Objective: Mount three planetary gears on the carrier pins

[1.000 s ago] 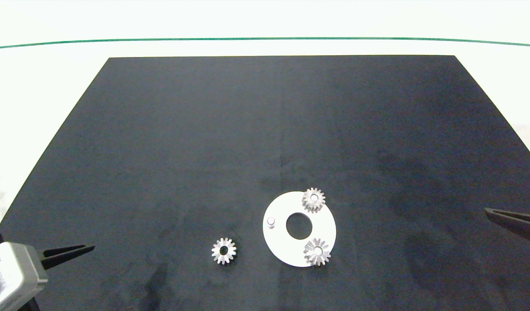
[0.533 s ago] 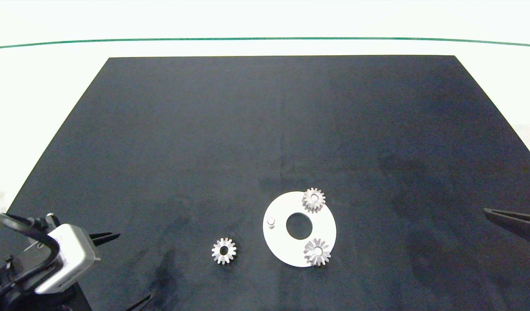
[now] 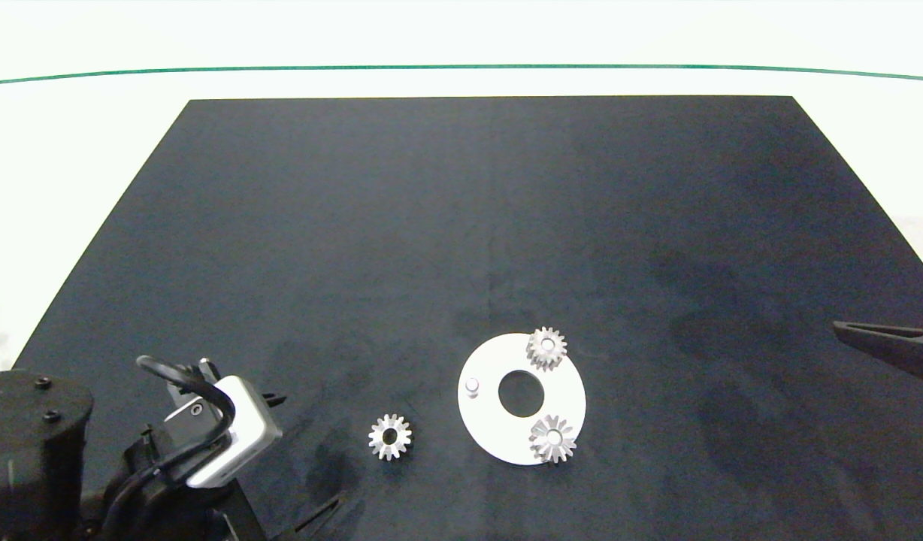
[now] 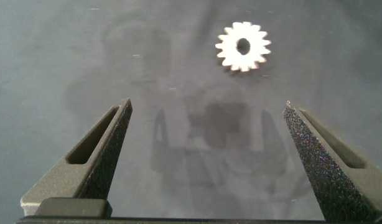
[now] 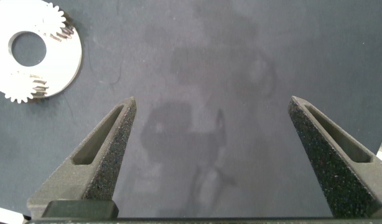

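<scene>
A flat white disc (image 3: 490,421) with a large centre hole lies on the black mat, front centre. Two silver planetary gears sit on carrier pins: one at the disc's far edge (image 3: 546,347), one at its near edge (image 3: 552,439). The third pin (image 3: 472,385) stands bare on the disc's left side. A third gear (image 3: 390,436) (image 4: 243,46) lies flat on the mat left of the disc. My left gripper (image 3: 314,448) (image 4: 206,106) is open, left of that gear and not touching it. My right gripper (image 5: 211,101) is open and holds nothing, far right of the disc (image 5: 61,61).
The black mat (image 3: 461,225) covers most of the white table (image 3: 71,150); a green line (image 3: 461,67) runs along the far side. One finger (image 3: 882,346) of the right gripper reaches in from the right edge.
My left arm has swung in from the left edge to the right, bringing its open gripper close to the loose gear. The right finger has shifted slightly. Gears and disc are where they were.
</scene>
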Tool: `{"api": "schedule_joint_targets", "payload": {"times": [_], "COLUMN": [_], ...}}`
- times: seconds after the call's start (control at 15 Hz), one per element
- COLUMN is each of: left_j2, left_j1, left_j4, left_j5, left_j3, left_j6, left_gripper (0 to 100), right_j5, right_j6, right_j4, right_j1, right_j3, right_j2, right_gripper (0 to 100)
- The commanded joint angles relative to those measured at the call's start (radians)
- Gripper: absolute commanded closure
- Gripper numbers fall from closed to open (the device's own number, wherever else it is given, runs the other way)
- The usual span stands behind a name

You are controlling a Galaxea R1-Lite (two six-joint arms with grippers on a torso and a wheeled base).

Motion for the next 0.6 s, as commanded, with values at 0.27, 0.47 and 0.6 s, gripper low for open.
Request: {"api": "schedule_joint_targets", "payload": {"times": [0.27,0.47,0.6], "left_j2": [0.101,0.173,0.176], "left_j1": [-0.098,-0.154,-0.164], "left_j4": [-0.074,-0.12,-0.093], "left_j5": [0.056,0.065,0.073], "left_j3": [-0.001,-0.001,-0.001], "left_j6": [-0.016,-0.032,-0.03], "left_gripper": [0,0,0], "right_j5": [0.002,0.002,0.0], "right_j6": [-0.002,-0.002,-0.002], "right_j4": [0.003,0.003,0.003], "right_j1": [0.001,0.002,0.001], "right_j3": [-0.01,-0.016,-0.015], "right_j2": [0.029,0.04,0.042], "right_gripper": [0,0,0]}}
